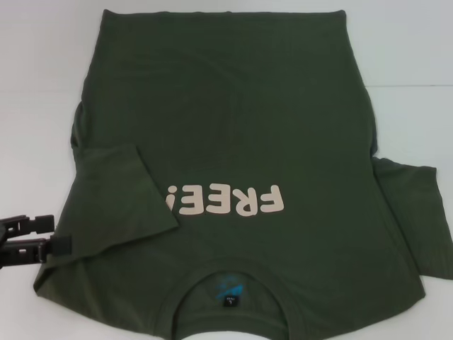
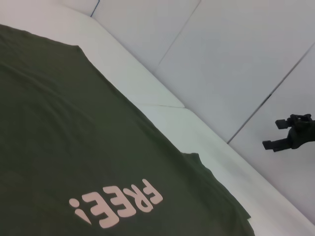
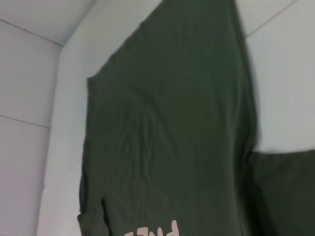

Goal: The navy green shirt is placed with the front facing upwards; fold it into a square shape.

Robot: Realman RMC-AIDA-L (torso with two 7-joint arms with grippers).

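One sleeve is in, and that is about all the folding done so far. Nearest the robot, at six o'clock in the head view, the collar of the dark olive-green cotton T-shirt (image 1: 233, 142) lies at the near table edge, with a blue print and a small dark tag inside the neck. Just beyond it the pale "FREE!" lettering (image 1: 225, 200) reads upside down from the robot's side, so the front faces up.

At eight o'clock the left gripper (image 1: 44, 237) sits low beside the shirt's shoulder edge, its black fingers (image 1: 28, 224) a narrow gap apart; it hovers above the cloth, not touching it. Next to it, at nine o'clock, the left sleeve (image 1: 120, 191) is turned inward over the chest, reaching almost to the lettering. At three o'clock the right sleeve (image 1: 417, 212) lies spread out on the white table (image 1: 42, 71), unfolded. The right gripper (image 2: 290, 135) shows only far off in the left wrist view, up in the air and well apart from the shirt; its opening I cannot tell.

Farthest away, at twelve o'clock, the hem lies flat and straight.

By my judgement the task is in its early part: the right sleeve, then the body's length, remain to be folded before a square results.
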